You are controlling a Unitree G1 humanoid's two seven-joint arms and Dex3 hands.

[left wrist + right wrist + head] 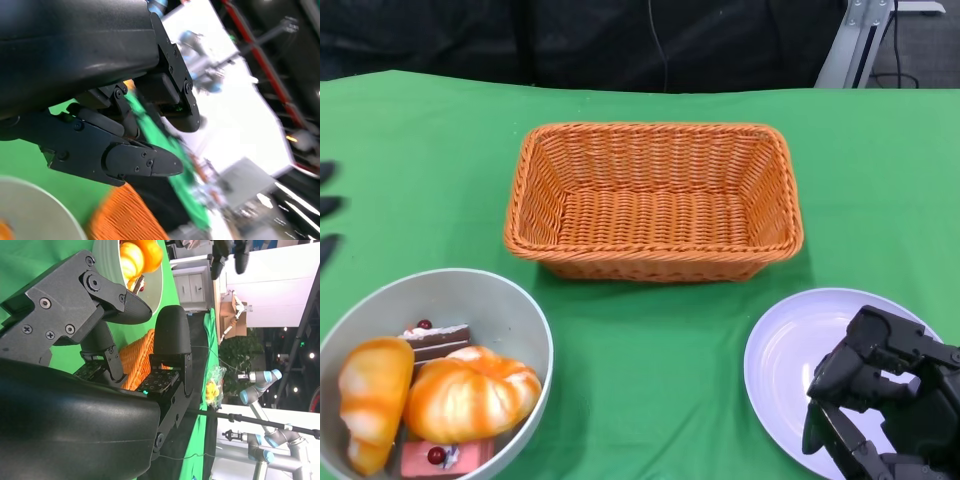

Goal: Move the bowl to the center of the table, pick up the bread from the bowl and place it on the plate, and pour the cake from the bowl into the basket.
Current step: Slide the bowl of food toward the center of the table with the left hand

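The bowl (515,320) sits at the near left corner of the worktop (650,350), well off centre, with two pieces of bread (470,395) and slices of cake (438,338) inside. Note that its rim is partly cut off by the picture's lower edge.

From the bowl, the basket (655,200) lies ahead and to the right, and the plate (800,350) lies directly right, near the front edge.

Your left robot hand (328,215) shows only as dark fingertips at the left edge, beyond the bowl's far side; the left wrist view shows its fingers (135,162) apart and holding nothing. It is judged the nearer hand.

Your right robot hand (880,400) hangs over the plate, well apart from the bowl, fingers nearly closed and empty.

The bowl must travel rightward, toward the space before the basket.
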